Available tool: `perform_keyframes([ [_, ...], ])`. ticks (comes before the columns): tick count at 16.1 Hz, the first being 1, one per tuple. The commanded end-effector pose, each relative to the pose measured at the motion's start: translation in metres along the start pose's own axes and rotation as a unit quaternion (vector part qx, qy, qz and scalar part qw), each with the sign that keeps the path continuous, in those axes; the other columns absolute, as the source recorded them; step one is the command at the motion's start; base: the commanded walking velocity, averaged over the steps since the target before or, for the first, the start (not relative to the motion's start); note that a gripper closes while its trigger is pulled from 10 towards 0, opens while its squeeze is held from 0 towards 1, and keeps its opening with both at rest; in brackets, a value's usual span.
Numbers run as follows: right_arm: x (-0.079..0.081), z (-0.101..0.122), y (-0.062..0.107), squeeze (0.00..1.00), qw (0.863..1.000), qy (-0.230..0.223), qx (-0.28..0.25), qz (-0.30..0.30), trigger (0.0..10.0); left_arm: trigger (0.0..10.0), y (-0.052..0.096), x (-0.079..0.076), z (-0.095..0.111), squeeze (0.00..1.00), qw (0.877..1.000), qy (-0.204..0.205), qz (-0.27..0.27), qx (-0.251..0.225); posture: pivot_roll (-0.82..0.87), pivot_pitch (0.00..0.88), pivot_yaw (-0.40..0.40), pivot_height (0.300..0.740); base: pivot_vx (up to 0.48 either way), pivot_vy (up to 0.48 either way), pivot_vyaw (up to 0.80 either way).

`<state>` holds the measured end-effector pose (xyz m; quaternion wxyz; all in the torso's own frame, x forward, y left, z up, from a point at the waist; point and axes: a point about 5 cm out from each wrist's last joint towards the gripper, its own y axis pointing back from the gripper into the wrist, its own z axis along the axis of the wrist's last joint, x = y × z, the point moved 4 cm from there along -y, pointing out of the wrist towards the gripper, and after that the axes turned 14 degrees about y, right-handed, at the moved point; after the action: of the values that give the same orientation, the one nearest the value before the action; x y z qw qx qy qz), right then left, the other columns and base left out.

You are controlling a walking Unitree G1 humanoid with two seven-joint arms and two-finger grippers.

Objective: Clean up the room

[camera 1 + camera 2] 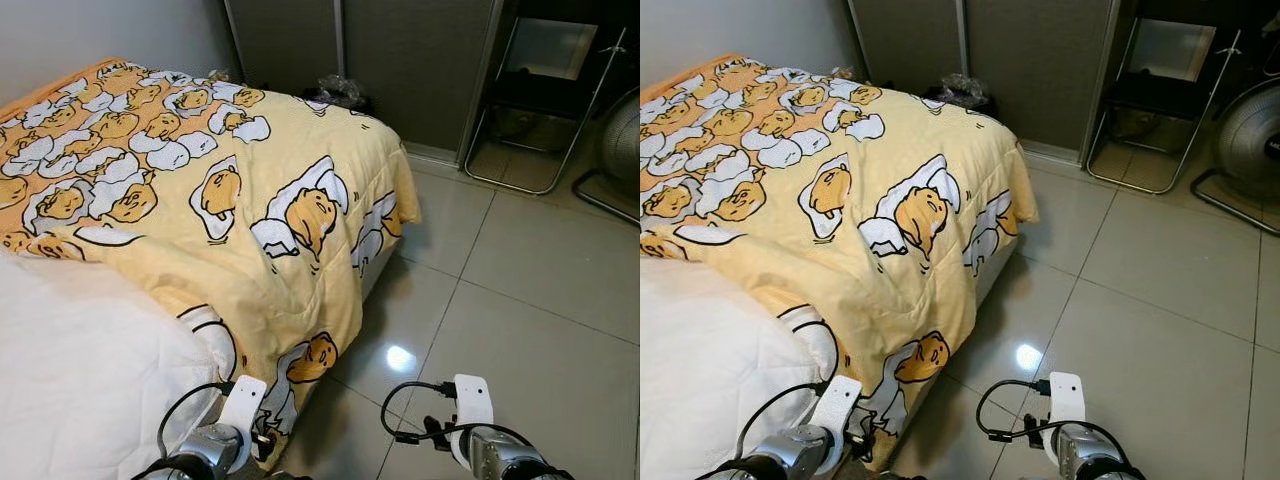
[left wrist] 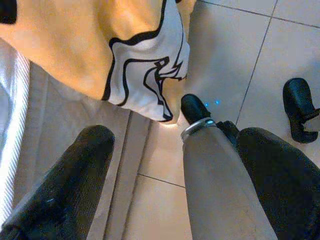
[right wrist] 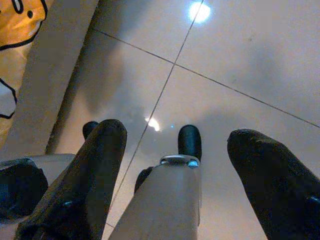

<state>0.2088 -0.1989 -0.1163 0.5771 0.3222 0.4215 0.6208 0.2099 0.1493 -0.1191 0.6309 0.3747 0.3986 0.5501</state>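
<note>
Quilted yellow blanket draped; glossy tiles.

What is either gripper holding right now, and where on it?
Nothing is held. The left gripper hangs open beside the yellow cartoon-print duvet, and the right gripper hangs open over the glossy grey tiled floor.
</note>
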Motion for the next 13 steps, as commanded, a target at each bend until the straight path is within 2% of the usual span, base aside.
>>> perform_keyframes([
  [1,0.002,0.004,0.000,0.00,1.000,0.006,-0.001,0.006,10.0,10.0,0.001,0.007,0.000,0.00,1.000,0.000,0.006,0.002,-0.19,0.000,0.154,0.740,0.000,0.000,0.00],
  [2,0.001,0.005,0.000,0.00,1.000,0.004,-0.002,0.004,10.0,10.0,0.001,0.008,-0.001,0.00,1.000,0.019,0.007,0.001,-0.19,0.000,0.154,0.740,0.000,0.000,0.00],
  [3,0.002,0.005,0.000,0.00,1.000,-0.015,-0.003,0.002,10.0,10.0,0.001,0.010,-0.001,0.00,0.998,0.067,0.012,-0.004,-0.19,0.000,0.156,0.740,0.000,0.000,0.00],
  [4,0.003,0.005,0.000,0.00,1.000,-0.023,-0.003,0.002,10.0,10.0,0.001,0.010,0.000,0.00,0.996,0.088,0.014,-0.005,-0.20,0.000,0.158,0.740,0.000,0.000,0.00],
  [5,0.003,0.006,0.000,0.00,0.999,-0.038,-0.003,0.001,10.0,10.0,0.002,0.015,0.004,0.00,0.983,0.180,0.022,-0.019,-0.20,0.000,0.159,0.740,0.000,0.000,0.00],
  [6,0.003,0.005,0.000,0.00,1.000,-0.030,0.002,0.001,10.0,10.0,0.002,0.017,0.005,0.00,0.975,0.218,0.028,-0.024,-0.20,0.000,0.158,0.740,0.000,0.000,0.00],
  [7,0.003,0.002,0.000,0.00,1.000,0.003,0.008,0.001,10.0,10.0,0.002,0.018,0.003,0.00,0.973,0.227,0.031,-0.021,-0.19,0.000,0.156,0.740,0.000,0.000,0.00],
  [8,0.003,0.001,0.000,0.00,1.000,0.022,0.012,0.000,10.0,10.0,0.001,0.016,-0.013,0.00,0.974,0.223,0.032,-0.010,-0.19,0.000,0.153,0.740,0.000,0.000,0.00],
  [10,0.003,0.003,0.000,0.00,0.999,0.032,0.008,0.001,10.0,10.0,0.001,0.013,-0.025,0.00,0.976,0.217,0.030,-0.002,-0.19,0.000,0.151,0.740,0.000,0.000,0.00],
  [13,0.004,0.006,0.000,0.00,0.999,0.050,0.005,0.005,10.0,10.0,0.001,0.013,-0.031,0.00,0.980,0.196,0.029,0.004,-0.19,0.000,0.151,0.740,0.000,0.000,0.00],
])
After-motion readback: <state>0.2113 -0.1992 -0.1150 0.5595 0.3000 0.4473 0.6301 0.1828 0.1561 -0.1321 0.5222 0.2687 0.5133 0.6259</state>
